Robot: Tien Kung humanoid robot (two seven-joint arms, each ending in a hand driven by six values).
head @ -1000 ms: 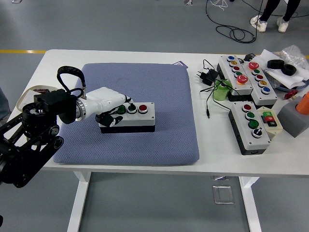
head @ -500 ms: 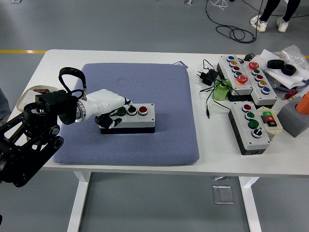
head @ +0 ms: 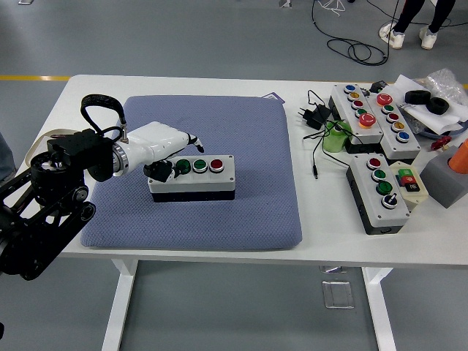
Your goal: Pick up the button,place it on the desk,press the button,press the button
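Note:
A grey button box (head: 194, 176) with black sides lies on the blue-grey pad (head: 219, 131). It carries a green button (head: 182, 166), a dark green button (head: 199, 165) and a red button (head: 216, 164) in a row. My left hand (head: 172, 150), white with black fingertips, hovers over the box's left end, fingers curled, holding nothing. One fingertip (head: 199, 147) points just above the middle button. My right arm is out of view.
Several other button boxes (head: 382, 190) (head: 371, 110) lie on the white table (head: 307, 212) at the right, with a black plug and cable (head: 316, 117), a green object (head: 335, 139), tape rolls (head: 428, 100) and an orange object (head: 459, 155). A beige tray (head: 38, 148) sits at the left edge.
My left hand has lifted and drawn back a little from the box's left end; its fingers no longer rest on the box's top and front. The box has not moved.

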